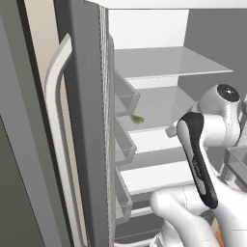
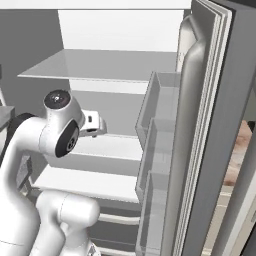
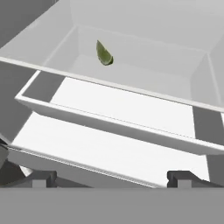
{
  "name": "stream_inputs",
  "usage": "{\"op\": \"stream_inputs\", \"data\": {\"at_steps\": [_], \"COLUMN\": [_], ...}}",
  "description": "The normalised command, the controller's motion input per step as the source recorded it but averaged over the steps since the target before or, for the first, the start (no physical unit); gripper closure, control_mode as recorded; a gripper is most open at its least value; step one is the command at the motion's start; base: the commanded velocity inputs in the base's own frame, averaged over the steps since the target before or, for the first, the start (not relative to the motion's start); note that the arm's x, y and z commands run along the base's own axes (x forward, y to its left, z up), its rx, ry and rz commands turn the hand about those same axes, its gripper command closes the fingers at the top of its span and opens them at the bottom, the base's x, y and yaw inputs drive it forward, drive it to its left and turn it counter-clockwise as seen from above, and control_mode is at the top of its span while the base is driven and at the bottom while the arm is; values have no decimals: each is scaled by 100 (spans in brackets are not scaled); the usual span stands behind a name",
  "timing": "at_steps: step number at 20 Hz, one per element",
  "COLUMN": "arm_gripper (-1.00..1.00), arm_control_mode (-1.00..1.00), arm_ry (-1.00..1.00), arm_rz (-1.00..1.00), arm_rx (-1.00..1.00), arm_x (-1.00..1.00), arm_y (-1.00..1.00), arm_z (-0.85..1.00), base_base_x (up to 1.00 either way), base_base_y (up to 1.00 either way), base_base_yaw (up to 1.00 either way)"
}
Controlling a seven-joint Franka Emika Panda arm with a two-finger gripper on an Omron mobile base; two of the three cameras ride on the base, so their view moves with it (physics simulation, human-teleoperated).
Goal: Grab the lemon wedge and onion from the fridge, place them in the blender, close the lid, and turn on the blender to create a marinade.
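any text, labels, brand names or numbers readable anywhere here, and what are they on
No readable text in any view.
Black forearm cover of the arm: a faint pale mark runs along it, too small and blurred to read.
Fridge shelves, door bins and door handle: plain, no labels or brand marks.
Lemon wedge: no markings.

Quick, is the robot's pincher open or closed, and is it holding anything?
Two-finger gripper: open and empty; the tiny yellow-green lemon wedge lies ahead on a clear fridge shelf.

No legible text — none anywhere
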Motion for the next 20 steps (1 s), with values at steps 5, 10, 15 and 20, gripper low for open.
{"op": "stream_inputs", "data": {"at_steps": [5,10,15,20], "arm_gripper": [-100,-100,-100,-100], "arm_control_mode": [-100,-100,-100,-100], "arm_ry": [12,2,-3,-1], "arm_rz": [0,0,0,0], "arm_rx": [0,2,5,10], "arm_x": [22,37,44,69], "arm_y": [61,24,28,19], "arm_z": [0,0,-13,-14], "base_base_x": [0,0,0,0], "base_base_y": [0,0,0,0], "base_base_yaw": [0,0,0,0]}}
